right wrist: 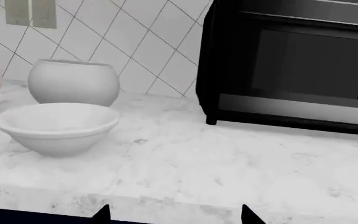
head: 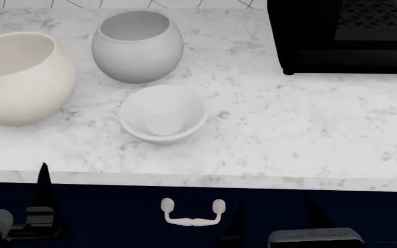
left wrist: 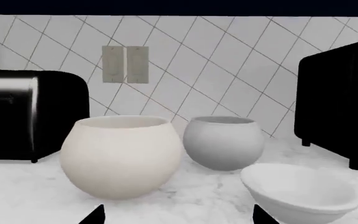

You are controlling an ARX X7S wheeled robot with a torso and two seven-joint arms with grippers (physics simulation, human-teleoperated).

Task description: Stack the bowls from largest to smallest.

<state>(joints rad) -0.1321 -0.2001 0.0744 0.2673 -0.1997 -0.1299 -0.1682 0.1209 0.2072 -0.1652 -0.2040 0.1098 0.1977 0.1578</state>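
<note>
Three bowls stand apart on the marble counter (head: pixel 309 129). The large cream bowl (head: pixel 16 77) (left wrist: pixel 121 156) is at the left. Behind it to the right is the medium grey bowl (head: pixel 138 46) (left wrist: pixel 223 142) (right wrist: pixel 73 82). The small white bowl (head: pixel 163 113) (left wrist: pixel 300 191) (right wrist: pixel 58 127) sits nearest the counter's front edge. My left gripper (left wrist: pixel 177 217) is open and empty, low in front of the cream bowl, with the white bowl beside one fingertip. My right gripper (right wrist: pixel 175 214) is open and empty over the counter's front edge, right of the white bowl.
A black toaster oven (head: pixel 343 33) (right wrist: pixel 291 65) stands at the back right. A black toaster (left wrist: pixel 24 114) stands left of the cream bowl. The tiled wall carries a switch plate (left wrist: pixel 125 64). Below the counter edge is a dark cabinet with a white handle (head: pixel 193 213).
</note>
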